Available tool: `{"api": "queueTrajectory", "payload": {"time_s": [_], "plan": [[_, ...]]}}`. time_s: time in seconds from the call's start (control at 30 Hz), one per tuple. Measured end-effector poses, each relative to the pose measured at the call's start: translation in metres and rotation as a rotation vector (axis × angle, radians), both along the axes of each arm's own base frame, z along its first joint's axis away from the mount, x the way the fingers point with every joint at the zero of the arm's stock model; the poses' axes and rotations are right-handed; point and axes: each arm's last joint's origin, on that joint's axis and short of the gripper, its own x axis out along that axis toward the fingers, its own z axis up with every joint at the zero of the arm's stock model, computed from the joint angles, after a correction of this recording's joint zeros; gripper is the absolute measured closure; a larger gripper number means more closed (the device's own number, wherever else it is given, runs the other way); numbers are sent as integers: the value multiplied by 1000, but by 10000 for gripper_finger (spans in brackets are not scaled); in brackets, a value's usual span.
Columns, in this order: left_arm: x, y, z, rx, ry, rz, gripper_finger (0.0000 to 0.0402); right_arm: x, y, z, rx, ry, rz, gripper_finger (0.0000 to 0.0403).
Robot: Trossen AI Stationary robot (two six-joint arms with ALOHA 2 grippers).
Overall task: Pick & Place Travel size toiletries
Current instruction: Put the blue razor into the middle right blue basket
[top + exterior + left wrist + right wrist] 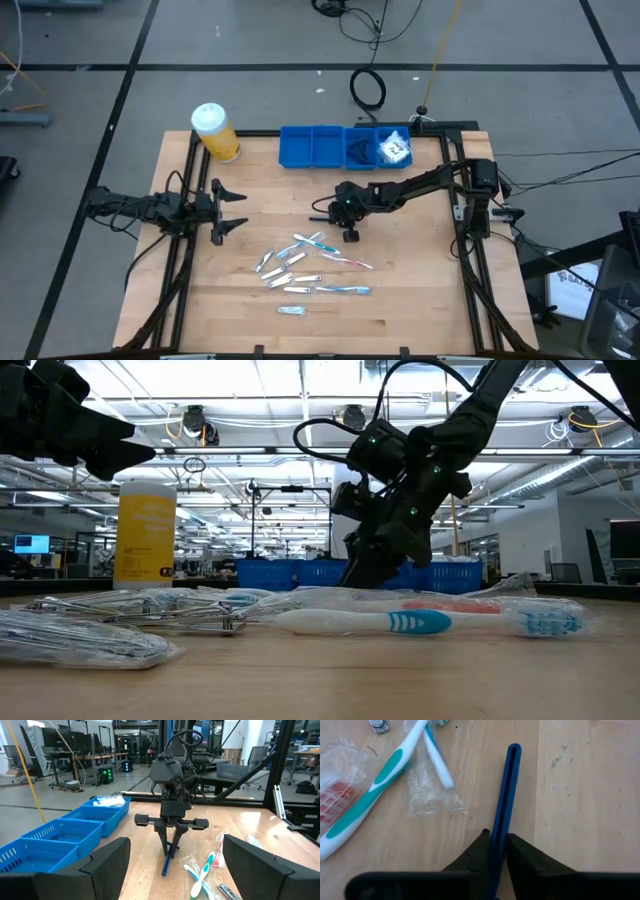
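Note:
My right gripper is down at the table's middle, shut on a slim dark blue razor. Just nearer the near edge lie the other toiletries: blue-white toothbrushes, wrapped packets and small silver pieces, all flat on the wood. In the right wrist view, two toothbrushes lie beside the razor. My left gripper waits open over the table's left side, pointing toward the right gripper and touching nothing. My right gripper pinches the blue razor between its two fingers at one end of the handle. The fingers come from above, pointing down, and lie along the handle. The razor is between them; whether its lower end touches the wood I cannot tell.
A blue compartment tray stands at the far edge, with a white packet in its rightmost bin and dark items in the bin beside it. A yellow white-capped jar stands at the far left corner. Bare wood lies between the grippers.

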Motion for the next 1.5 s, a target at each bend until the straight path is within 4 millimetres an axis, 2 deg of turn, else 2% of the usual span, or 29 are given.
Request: {"api": "queueTrajectory", "payload": {"time_s": [0.2, 0.33, 0.63, 0.83, 1.13, 1.5], "plan": [[0, 0, 0, 0, 0, 0, 91, 0, 0, 0, -16, -2, 12, 373], [0, 0, 0, 0, 0, 0, 92, -1, 0, 10, -8, -34, 19, 367], [0, 0, 0, 0, 1, 0, 92, -12, 3, 65, 50, -202, -2, 379], [0, 0, 0, 0, 0, 0, 91, -32, 6, 84, 41, -292, 0, 379], [0, 0, 0, 0, -1, 0, 91, -63, -9, 87, 66, -396, -124, 379], [0, 0, 0, 0, 0, 0, 92, -75, -46, 87, 18, -464, -476, 379]]}}
